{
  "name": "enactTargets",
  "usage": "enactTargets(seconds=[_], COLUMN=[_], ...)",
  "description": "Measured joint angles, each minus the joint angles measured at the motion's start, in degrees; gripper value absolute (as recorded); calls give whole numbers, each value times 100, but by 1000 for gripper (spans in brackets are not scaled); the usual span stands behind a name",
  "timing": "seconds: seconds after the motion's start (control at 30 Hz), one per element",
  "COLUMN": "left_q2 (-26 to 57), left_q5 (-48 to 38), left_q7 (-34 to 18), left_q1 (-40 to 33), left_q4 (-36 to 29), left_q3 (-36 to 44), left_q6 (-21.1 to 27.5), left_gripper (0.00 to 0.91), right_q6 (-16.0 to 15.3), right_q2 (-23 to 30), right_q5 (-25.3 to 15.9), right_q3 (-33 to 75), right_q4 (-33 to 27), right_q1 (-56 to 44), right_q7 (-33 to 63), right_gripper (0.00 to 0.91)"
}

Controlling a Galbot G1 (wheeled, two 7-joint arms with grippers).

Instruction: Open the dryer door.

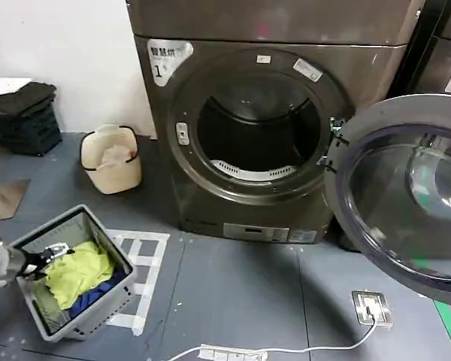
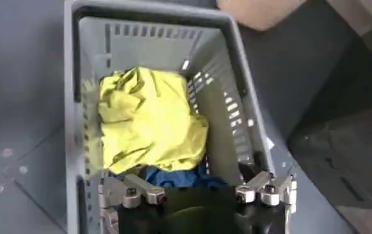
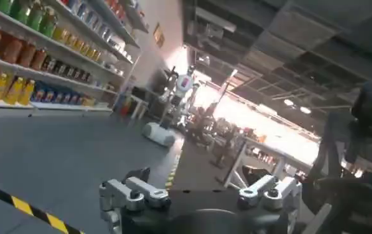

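The bronze-grey dryer (image 1: pixel 361 68) marked "1" stands in front of me. Its dryer door (image 1: pixel 406 203), chrome-rimmed with dark glass, is swung wide open to the right on its hinge. The dark drum opening (image 1: pixel 255 124) is fully exposed. My left gripper (image 1: pixel 49 256) hangs low at the left, over a grey laundry basket (image 1: pixel 49 228). In the left wrist view the left gripper (image 2: pixel 198 191) is open above the clothes. The right gripper (image 3: pixel 201 191) is open with nothing between its fingers, and faces away into the room.
The basket (image 2: pixel 236 114) holds a yellow cloth (image 1: pixel 79 271) over a blue one (image 2: pixel 173 177). A beige bin (image 1: pixel 111 158) and a black crate (image 1: pixel 22 116) stand at the left wall. A power strip (image 1: pixel 233 352) and floor socket (image 1: pixel 372 307) lie in front. A darker machine (image 1: pixel 443 53) adjoins on the right.
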Motion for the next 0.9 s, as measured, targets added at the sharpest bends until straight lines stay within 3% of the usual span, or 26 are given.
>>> enactTargets(seconds=[0.63,0.9], left_q2=[47,87], left_q5=[-190,139], left_q7=[-56,266], left_q1=[301,488], left_q4=[162,25], left_q3=[14,186], left_q6=[1,1], left_gripper=[907,907], right_q6=[12,51], right_q2=[3,6], right_q5=[65,62], right_q3=[-39,-50], right_q4=[17,18], right_q1=[22,26], right_q7=[-9,-33], right_gripper=[907,907])
